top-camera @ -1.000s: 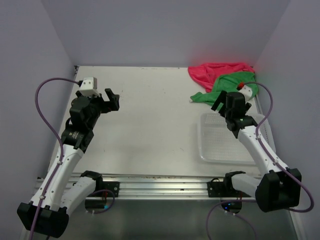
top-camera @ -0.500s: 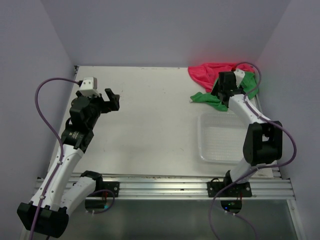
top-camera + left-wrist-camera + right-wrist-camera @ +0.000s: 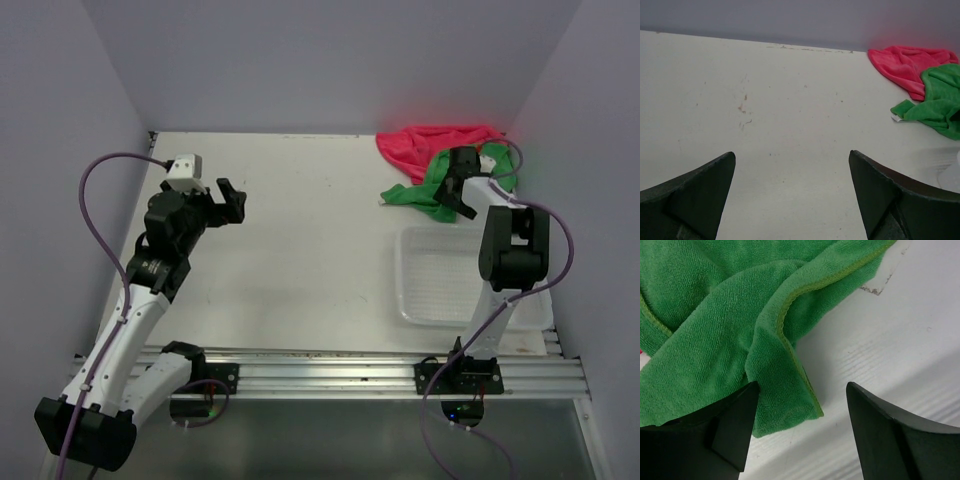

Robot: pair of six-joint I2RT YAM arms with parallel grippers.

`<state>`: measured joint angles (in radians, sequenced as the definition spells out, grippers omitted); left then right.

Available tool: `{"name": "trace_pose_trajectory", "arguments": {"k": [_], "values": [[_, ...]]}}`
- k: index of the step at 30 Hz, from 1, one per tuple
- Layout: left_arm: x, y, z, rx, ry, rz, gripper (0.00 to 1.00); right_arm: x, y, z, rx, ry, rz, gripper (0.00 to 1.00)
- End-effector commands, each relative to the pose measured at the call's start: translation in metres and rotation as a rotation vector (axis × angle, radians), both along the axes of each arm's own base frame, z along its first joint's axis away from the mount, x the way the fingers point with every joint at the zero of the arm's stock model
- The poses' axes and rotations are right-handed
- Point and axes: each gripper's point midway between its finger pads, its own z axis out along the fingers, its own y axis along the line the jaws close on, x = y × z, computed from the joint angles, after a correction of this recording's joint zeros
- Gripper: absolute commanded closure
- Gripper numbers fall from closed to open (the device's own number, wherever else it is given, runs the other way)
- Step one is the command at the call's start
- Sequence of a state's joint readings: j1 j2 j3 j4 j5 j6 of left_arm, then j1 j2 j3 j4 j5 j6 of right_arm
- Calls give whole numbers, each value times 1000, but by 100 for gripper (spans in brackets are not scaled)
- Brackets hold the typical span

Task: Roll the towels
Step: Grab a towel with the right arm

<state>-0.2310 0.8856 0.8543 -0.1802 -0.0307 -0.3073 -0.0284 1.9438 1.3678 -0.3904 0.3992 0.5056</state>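
The right gripper [image 3: 455, 186] has reached the far green towel [image 3: 715, 330], open, holding nothing. The left gripper [image 3: 791, 155] is open and empty. It and the pink towel [image 3: 425, 140] both lie unrolled.

A clear plastic mesh basket [image 3: 432, 272] is sitting on the right side of the white bench [image 3: 300, 230], toward its near edge. Pale lilac walls [image 3: 330, 60] are enclosing the bench on three sides; small brownish scuffs [image 3: 743, 109] are showing on its surface.

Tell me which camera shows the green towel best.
Right wrist: the green towel fills most of the frame, its hem and folds sharp. Top external shows it small, partly hidden by the right arm. Left wrist shows it far off, cut by the frame edge.
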Motion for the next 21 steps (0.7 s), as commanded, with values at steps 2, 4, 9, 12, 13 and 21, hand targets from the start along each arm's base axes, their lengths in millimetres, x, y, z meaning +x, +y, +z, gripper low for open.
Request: {"name": "trace_pose_trajectory", "arguments": {"k": [2, 4, 9, 12, 13, 21], "values": [[2, -8, 13, -29, -39, -27, 0, 25, 3, 4, 33, -32, 24, 28], [2, -9, 12, -27, -38, -30, 0, 29, 4, 1, 42, -29, 29, 38], [3, -9, 10, -25, -32, -30, 0, 25, 9, 0, 74, -26, 46, 68], [2, -10, 10, -26, -33, -33, 0, 22, 15, 17, 95, -84, 60, 91], [2, -9, 12, -27, -38, -33, 0, 22, 17, 21, 104, -97, 62, 95], [0, -9, 16, -32, -52, -34, 0, 17, 36, 96, 143, -251, 118, 100]]}}
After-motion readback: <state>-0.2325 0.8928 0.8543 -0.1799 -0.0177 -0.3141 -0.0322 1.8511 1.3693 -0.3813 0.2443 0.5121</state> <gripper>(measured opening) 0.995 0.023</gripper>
